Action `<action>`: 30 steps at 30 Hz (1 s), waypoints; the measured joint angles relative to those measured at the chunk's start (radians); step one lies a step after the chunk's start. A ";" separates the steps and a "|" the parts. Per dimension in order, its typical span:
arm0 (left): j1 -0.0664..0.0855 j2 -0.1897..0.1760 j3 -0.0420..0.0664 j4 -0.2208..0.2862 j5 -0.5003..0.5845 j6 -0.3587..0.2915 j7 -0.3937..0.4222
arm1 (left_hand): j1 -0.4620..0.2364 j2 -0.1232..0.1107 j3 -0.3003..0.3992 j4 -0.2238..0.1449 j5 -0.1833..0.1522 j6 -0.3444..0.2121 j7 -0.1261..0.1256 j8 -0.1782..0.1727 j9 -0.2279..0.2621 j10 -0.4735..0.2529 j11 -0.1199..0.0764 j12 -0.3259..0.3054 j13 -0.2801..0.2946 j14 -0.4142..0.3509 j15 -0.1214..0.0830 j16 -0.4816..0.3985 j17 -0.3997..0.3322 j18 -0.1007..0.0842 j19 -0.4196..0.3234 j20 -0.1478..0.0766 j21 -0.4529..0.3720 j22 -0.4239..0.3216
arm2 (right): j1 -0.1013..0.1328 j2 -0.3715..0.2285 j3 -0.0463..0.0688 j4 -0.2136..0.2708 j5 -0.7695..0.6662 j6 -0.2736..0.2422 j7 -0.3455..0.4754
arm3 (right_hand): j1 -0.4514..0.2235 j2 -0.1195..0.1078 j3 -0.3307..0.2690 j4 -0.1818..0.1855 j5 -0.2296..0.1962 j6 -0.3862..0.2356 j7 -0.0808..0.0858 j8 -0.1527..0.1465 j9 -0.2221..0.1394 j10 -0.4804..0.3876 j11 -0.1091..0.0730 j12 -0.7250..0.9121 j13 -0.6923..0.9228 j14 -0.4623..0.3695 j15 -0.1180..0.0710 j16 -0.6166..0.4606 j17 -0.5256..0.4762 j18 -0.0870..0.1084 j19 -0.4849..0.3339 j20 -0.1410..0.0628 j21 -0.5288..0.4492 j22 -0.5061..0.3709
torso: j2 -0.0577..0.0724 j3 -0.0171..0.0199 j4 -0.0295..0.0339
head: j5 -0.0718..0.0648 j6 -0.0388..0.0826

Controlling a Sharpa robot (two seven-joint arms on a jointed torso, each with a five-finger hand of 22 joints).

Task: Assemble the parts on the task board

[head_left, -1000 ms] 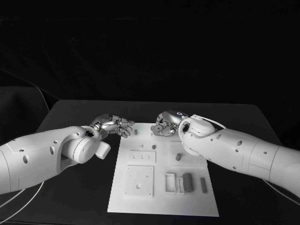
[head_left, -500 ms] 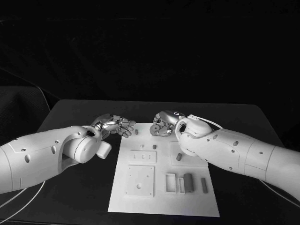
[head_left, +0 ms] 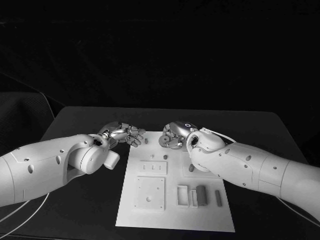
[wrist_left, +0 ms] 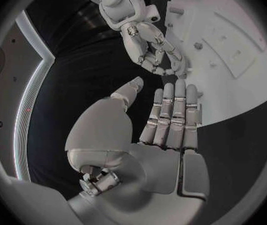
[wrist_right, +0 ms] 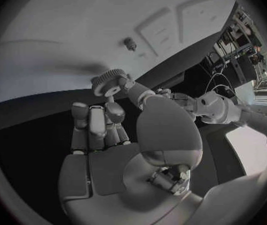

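The white task board [head_left: 173, 210] lies in the middle of the black table. My right hand [head_left: 175, 136] hovers over the board's far edge and pinches a small toothed gear [wrist_right: 108, 81] between thumb and fingers. My left hand [head_left: 124, 134] floats just beyond the board's far left corner, fingers straight and thumb apart, holding nothing. The two hands face each other, a short gap apart. In the left wrist view the left hand [wrist_left: 165, 120] points at the curled right hand [wrist_left: 147, 44]. A short peg [wrist_right: 130, 44] stands in the board.
Several recessed plates and slots mark the board [head_left: 149, 192]. A dark block [head_left: 200, 191] and a thin bar [head_left: 218, 197] sit near its right side, and a small piece [head_left: 191, 168] lies by my right forearm. Black table [head_left: 81, 120] surrounds the board.
My right arm has swung a little to the left, and its hand has shifted slightly toward the left hand. The left hand has stayed still.
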 measured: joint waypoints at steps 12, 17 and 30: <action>0.000 0.008 0.000 -0.006 0.000 0.000 0.000 | 0.000 0.000 0.000 0.000 0.000 0.000 0.000 0.000 0.000 0.000 0.000 0.000 0.000 0.000 0.000 0.000 0.000 0.000 0.000 0.000 0.000 0.000 | -0.017 0.021 -0.022 -0.031 -0.003 -0.026 0.035 | -0.003 -0.003 0.000 0.000 0.000 0.004 -0.003 0.000 0.001 0.004 -0.004 0.000 -0.001 0.003 -0.002 0.000 -0.001 0.000 0.000 0.000 0.000 0.001 | 0.000 0.0005 0.0014 | -0.001 0.003; 0.000 0.008 0.000 -0.007 0.000 0.000 0.000 | 0.000 0.000 0.000 0.000 0.000 0.000 0.000 0.000 0.000 0.000 0.000 0.000 0.000 0.000 0.000 0.000 0.000 0.000 0.000 0.000 0.000 0.000 | -0.018 0.027 -0.023 -0.038 -0.010 -0.036 0.041 | -0.003 -0.003 0.000 0.000 0.000 0.007 -0.001 0.000 0.004 0.004 -0.003 0.000 -0.001 0.003 -0.002 0.000 -0.001 0.000 0.000 0.000 0.000 0.001 | 0.000 -0.0001 0.0021 | 0.002 0.003; 0.000 0.008 0.000 -0.007 0.000 0.000 0.000 | 0.000 0.000 0.000 0.000 0.000 0.000 0.000 0.000 0.000 0.000 0.000 0.000 0.000 0.000 0.000 0.000 0.000 0.000 0.000 0.000 0.000 0.000 | -0.018 0.037 -0.023 -0.057 -0.031 -0.049 0.046 | 0.001 -0.007 -0.001 -0.001 0.000 0.007 -0.001 0.000 0.003 0.005 -0.002 0.004 -0.001 0.006 0.001 0.000 -0.001 0.000 0.000 0.000 0.000 0.001 | 0.000 -0.0017 0.0009 | 0.004 0.007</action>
